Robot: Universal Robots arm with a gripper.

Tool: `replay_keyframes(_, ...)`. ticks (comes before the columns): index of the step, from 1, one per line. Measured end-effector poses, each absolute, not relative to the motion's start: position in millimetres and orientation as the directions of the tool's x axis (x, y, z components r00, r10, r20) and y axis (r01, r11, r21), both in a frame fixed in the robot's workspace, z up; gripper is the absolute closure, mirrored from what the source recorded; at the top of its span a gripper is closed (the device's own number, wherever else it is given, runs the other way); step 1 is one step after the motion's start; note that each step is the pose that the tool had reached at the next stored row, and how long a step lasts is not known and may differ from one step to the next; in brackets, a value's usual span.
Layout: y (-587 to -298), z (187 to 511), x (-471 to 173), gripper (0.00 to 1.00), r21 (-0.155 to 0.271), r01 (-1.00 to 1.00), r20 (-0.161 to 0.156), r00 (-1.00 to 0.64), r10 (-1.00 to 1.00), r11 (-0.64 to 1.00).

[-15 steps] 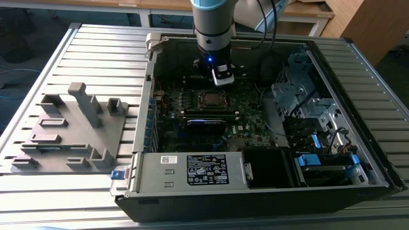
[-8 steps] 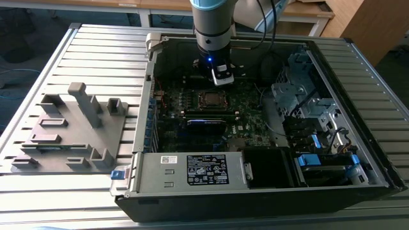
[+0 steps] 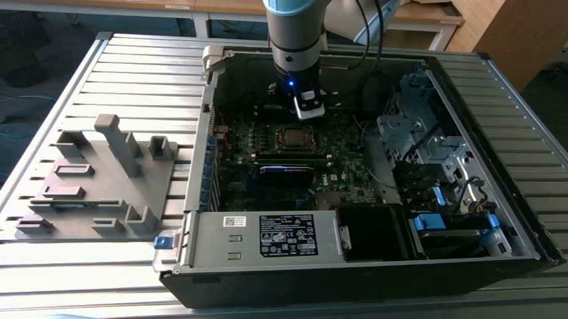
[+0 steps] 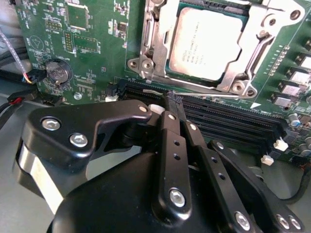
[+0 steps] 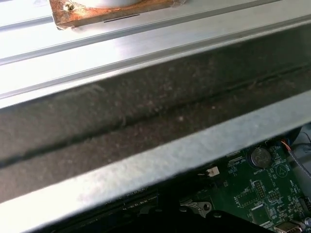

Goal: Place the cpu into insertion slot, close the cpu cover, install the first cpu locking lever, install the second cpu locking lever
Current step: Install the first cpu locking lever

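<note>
Second wrist view gives us the clearest look: the small flat square cpu with its dull silver-grey metal top (image 4: 206,42) lies seated in the insertion slot, the square socket set into the green motherboard (image 4: 87,53). We see the shiny silver metal cpu cover (image 4: 245,56), a frame plate with a square window, lying flat down around the chip, its edges overlapping the chip's border. Our black tool (image 4: 174,99) has its two fingers (image 4: 171,141) brought together, tips touching with nothing between them, and those tips sit just beside the near edge of the cover, over the long narrow black memory slots (image 4: 233,121). A thin metal wire lever (image 4: 158,91) lies along the socket's edge next to the fingertips; we cannot tell whether the tips touch it or whether it is latched. A round silver coin battery (image 4: 57,72) sits on the board, well apart from the socket.

From the exterior view, we find the arm reaching down into the open black computer case (image 3: 355,279) lying on the slatted metal counter (image 3: 133,66), with the tool (image 3: 308,111) at the far side of the socket (image 3: 291,136). A grey plastic fixture (image 3: 98,179) stands on the counter at the exterior view's left, right beside the case.
</note>
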State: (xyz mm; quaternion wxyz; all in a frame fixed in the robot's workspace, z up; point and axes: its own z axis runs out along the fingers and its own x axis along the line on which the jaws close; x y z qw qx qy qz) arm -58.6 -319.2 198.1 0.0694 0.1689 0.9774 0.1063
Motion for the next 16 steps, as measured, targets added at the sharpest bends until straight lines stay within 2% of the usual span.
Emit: replay_keyframes(16,-326.9,197.1,-58.1,0.89,0.231,0.303,-0.1,-0.938,0.333,0.925)
